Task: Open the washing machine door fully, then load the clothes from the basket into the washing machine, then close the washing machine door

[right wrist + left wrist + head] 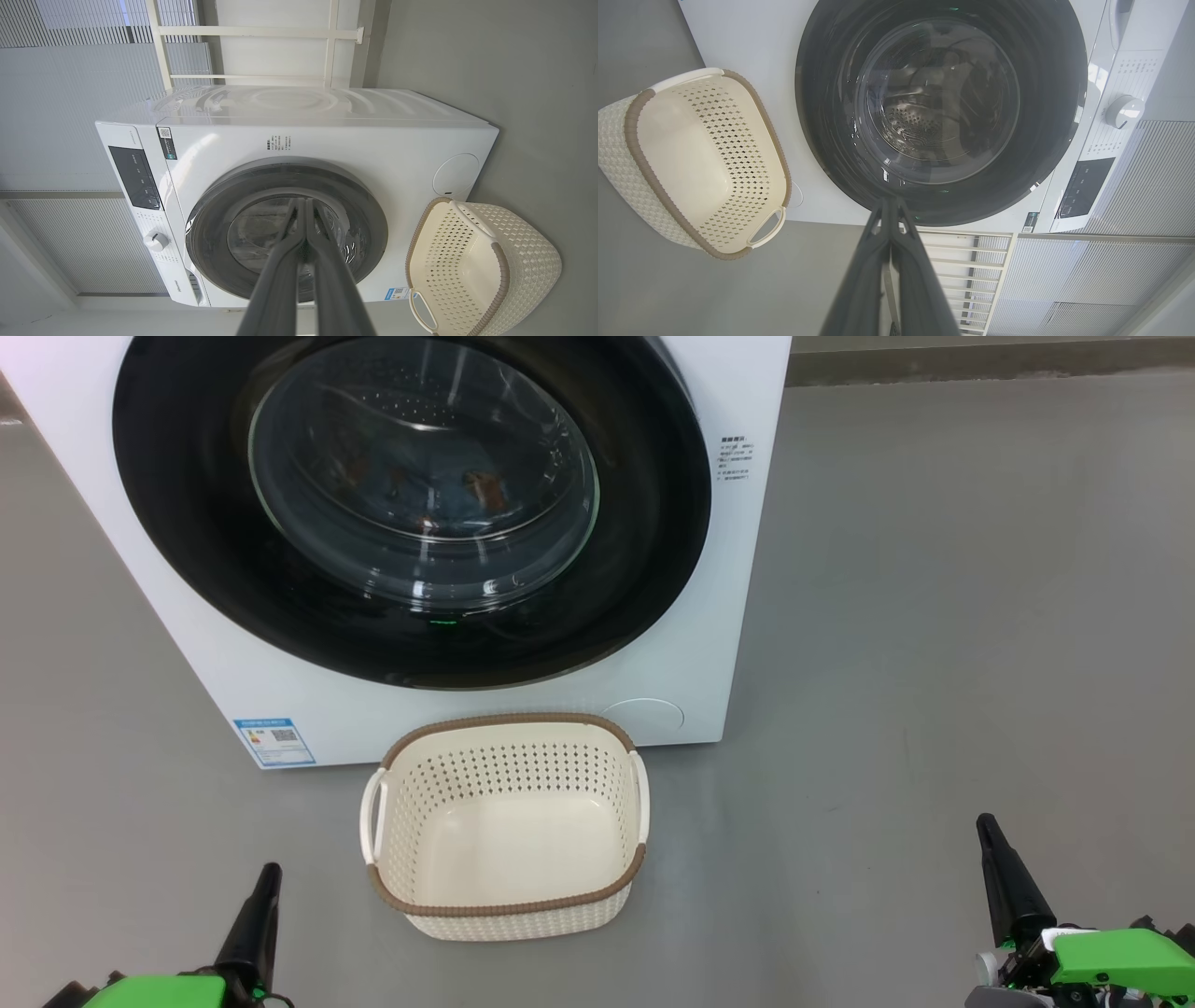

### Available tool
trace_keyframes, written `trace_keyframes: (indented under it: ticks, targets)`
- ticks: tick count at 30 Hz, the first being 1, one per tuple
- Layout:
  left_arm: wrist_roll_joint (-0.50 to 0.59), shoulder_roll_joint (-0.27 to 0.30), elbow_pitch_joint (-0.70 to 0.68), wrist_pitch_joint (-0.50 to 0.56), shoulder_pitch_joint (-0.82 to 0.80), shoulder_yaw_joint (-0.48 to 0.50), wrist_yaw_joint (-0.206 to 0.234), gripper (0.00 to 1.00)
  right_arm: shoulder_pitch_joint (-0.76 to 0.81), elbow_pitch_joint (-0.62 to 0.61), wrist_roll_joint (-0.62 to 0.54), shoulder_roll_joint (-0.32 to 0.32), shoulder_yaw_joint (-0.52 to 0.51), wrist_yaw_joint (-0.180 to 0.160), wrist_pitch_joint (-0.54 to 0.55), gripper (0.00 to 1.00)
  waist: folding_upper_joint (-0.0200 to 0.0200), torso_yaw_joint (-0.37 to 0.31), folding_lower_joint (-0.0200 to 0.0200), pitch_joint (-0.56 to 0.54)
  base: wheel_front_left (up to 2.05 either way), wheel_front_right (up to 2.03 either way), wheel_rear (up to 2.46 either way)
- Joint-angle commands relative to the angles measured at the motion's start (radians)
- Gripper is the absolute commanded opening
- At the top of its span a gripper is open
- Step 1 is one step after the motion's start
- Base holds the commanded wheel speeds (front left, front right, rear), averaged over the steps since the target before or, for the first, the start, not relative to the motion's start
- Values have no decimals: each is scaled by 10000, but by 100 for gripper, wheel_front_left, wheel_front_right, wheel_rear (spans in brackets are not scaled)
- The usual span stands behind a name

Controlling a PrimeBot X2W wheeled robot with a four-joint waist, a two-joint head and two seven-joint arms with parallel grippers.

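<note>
The white washing machine stands ahead on the floor with its round black-rimmed door flat against the front. Through the glass I see blue fabric with orange-brown marks, the clothes, lying in the drum. The cream basket with a brown rim sits before the machine and holds nothing. My left gripper is low at the left, fingers pressed together, shut on nothing. My right gripper is low at the right, also shut and holding nothing. In the wrist views, the left gripper and right gripper both point at the door.
Grey floor spreads to the right of the machine and around the basket. A blue label marks the machine's lower left corner. A control knob and dark panel top the machine's front; ribbed panels and a white rack stand behind.
</note>
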Motion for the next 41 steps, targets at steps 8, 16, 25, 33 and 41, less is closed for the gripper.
trace_keyframes:
  ticks: [8,16,25,33,41]
  targets:
    - [-7,136,-286,62,-433,354,-29,0,-408,-248,43,-121,274,17,75,0,0,0,0,0,0,0,0]
    - [-6,135,-286,63,-433,356,-29,0,-408,-248,43,-121,274,17,75,0,0,0,0,0,0,0,0]
    - [-5,135,-286,64,-433,357,-29,0,-408,-248,43,-121,274,17,75,0,0,0,0,0,0,0,0]
    - [-4,134,-286,65,-433,358,-29,0,-408,-248,43,-121,274,17,75,0,0,0,0,0,0,0,0]
    - [-3,133,-286,66,-433,359,-29,0,-408,-248,43,-121,274,17,75,0,0,0,0,0,0,0,0]
